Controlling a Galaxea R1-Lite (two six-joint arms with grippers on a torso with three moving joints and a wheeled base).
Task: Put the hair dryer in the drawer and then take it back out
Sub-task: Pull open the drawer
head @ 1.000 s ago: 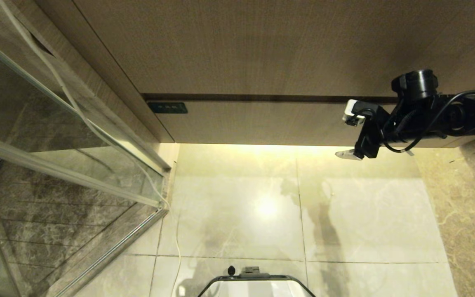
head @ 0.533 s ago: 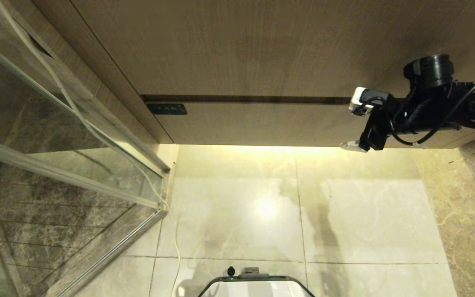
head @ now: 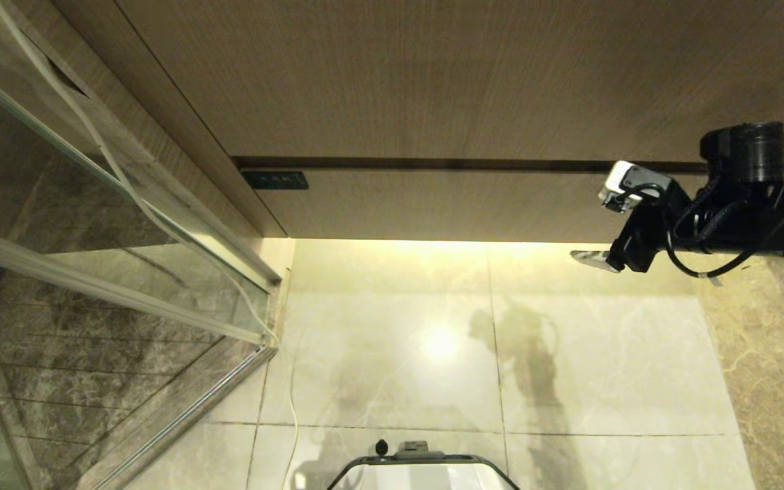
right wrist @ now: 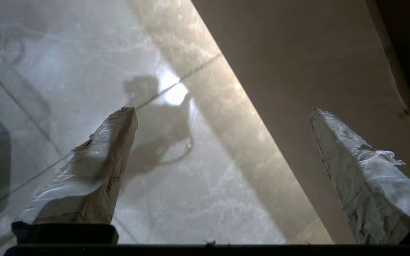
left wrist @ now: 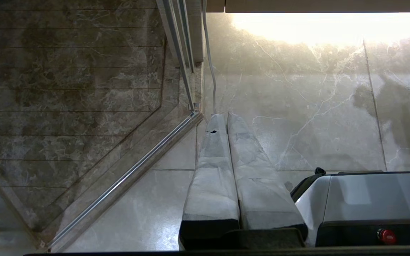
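Right pincer (head: 593,228), fingers apart and empty, has backed right off the shut, wide wood-grain drawer (head: 433,204); no hair dryer visible.

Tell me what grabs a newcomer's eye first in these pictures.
The black right arm with its open, empty claw reaches in from the right, beside the lower edge of the shut wood-grain drawer. Under the drawer a yellow glow falls on the shiny marble floor. On the left stands a glass shower screen. No hair dryer shows.
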